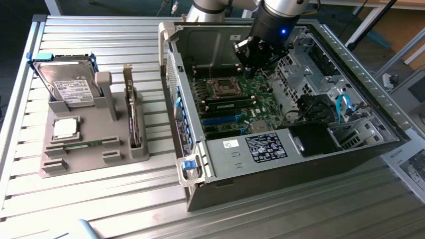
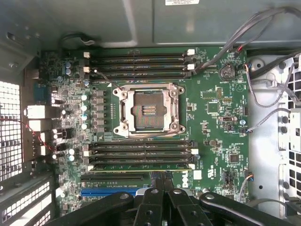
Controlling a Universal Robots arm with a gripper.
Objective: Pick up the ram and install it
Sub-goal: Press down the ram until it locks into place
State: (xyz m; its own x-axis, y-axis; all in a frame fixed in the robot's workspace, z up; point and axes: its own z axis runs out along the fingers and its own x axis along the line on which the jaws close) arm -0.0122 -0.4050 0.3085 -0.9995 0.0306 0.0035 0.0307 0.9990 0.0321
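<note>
The ram is a thin green stick lying flat in a groove of the grey holder, at the exterior view's left. My gripper hangs far from it, inside the open computer case and well above the motherboard. In the wrist view the gripper has its two dark fingers pressed together with nothing between them, over the bank of memory slots beside the empty processor socket. The slot nearest the fingertips shows a green-gold edge along its length, as if a stick sits in it.
The holder also carries an upright hard drive, a square silver processor and an upright expansion card. Cables and drive bays crowd the case's right side. The case stands on a slatted metal table.
</note>
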